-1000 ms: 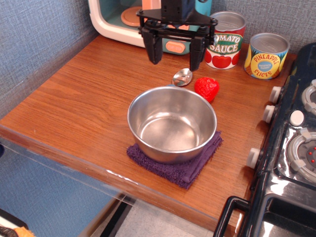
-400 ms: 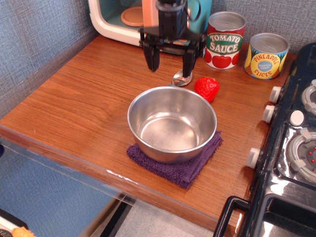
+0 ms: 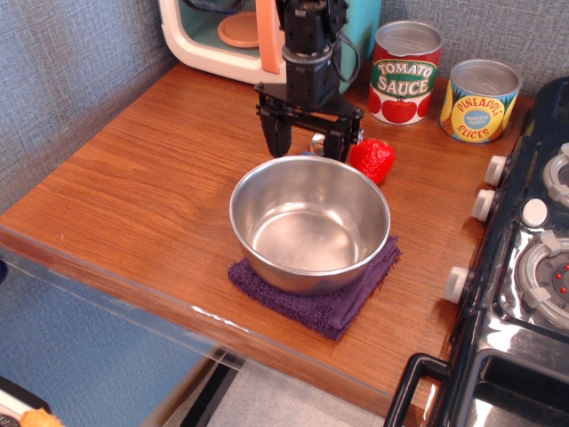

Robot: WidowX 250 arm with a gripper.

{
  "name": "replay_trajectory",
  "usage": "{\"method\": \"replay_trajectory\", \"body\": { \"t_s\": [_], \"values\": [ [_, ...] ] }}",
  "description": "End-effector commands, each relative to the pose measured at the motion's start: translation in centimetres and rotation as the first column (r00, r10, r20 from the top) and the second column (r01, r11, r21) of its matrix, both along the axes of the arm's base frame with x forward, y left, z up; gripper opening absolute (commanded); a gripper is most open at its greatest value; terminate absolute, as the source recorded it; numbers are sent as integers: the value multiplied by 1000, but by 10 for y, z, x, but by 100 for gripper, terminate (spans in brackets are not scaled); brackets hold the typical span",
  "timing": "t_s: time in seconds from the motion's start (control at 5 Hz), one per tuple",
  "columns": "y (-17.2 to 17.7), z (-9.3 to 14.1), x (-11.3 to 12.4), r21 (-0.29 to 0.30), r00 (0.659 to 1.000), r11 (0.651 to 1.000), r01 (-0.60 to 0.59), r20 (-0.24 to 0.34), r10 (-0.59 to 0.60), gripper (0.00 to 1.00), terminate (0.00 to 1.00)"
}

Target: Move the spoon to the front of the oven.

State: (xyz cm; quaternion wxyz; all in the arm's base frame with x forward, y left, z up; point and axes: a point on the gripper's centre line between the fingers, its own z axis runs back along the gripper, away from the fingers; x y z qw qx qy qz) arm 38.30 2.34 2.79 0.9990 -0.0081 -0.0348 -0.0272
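Wood-grain counter set against a blue-grey wall, with a black stove along the right edge. Over the last second the pincer has dropped from up by the oven to just above the counter, and its jaws have stayed just as wide open. That reads as a descent onto the spoon, so the grasp looks close but not made.

Between the two dark fingers, slightly toward the right one, a small patch of the silver spoon bowl shows; the rest of the spoon, handle included, is hidden behind the pincer and the pot rim. It lies on the wood and has not shifted. The jaws stand partly open, one either side of the spoon, and hold nothing.

Just right of the pincer sits a red strawberry, close to the right finger. Directly in front of it, toward the camera, is the pot on a purple cloth. Behind it and to the left stands the oven; behind and to the right, two cans.

The arm comes straight down, wrist vertical, fingers pointing at the counter, cable looped behind.
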Motion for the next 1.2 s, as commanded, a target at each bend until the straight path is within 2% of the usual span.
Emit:
{"method": "replay_trajectory", "body": {
  "t_s": [0.0,0.2,0.4,0.8,1.0],
  "values": [
    [7,-3,-5,12,1000,1000,15,5,-15,100,0],
    [12,-16,-9,16,999,1000,-16,-32,16,100,0],
    [14,-22,-11,11,999,1000,-22,-44,22,0,0],
    [12,-21,-11,10,999,1000,-7,-49,7,0,0],
    [9,-18,-9,-20,999,1000,10,-42,-11,0,0]
  ]
}}
